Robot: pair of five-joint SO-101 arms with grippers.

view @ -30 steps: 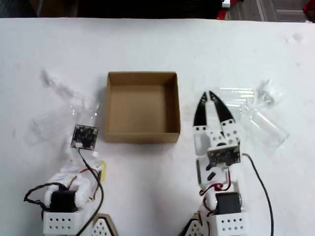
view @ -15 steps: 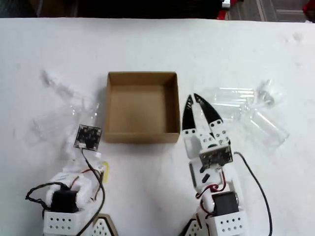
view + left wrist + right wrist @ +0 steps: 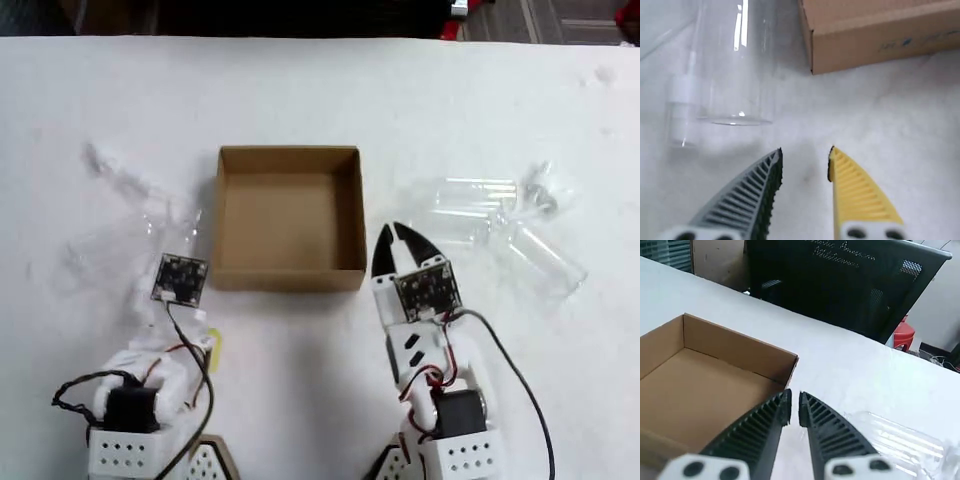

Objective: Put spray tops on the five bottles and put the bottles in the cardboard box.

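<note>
Firstly, table (image 3: 300,90): white, faintly smudged.
Room: black chair (image 3: 840,285) and red stool (image 3: 900,332) beyond the table's far edge, seen from the right wrist.
Cardboard box (image 3: 290,278): open-topped, mid-table.
Clear bottles (image 3: 480,200): lying at 3 o'clock of the box; more bottles (image 3: 120,240) at 9 o'clock.
Left gripper (image 3: 805,160): at 7 o'clock of the box, fingers parted, holding nothing; its wrist view shows a near bottle (image 3: 735,65) with a white spray top (image 3: 682,105) just beside it.
Right gripper (image 3: 395,240): at 5 o'clock of the box, tips almost together, nothing between.
</note>
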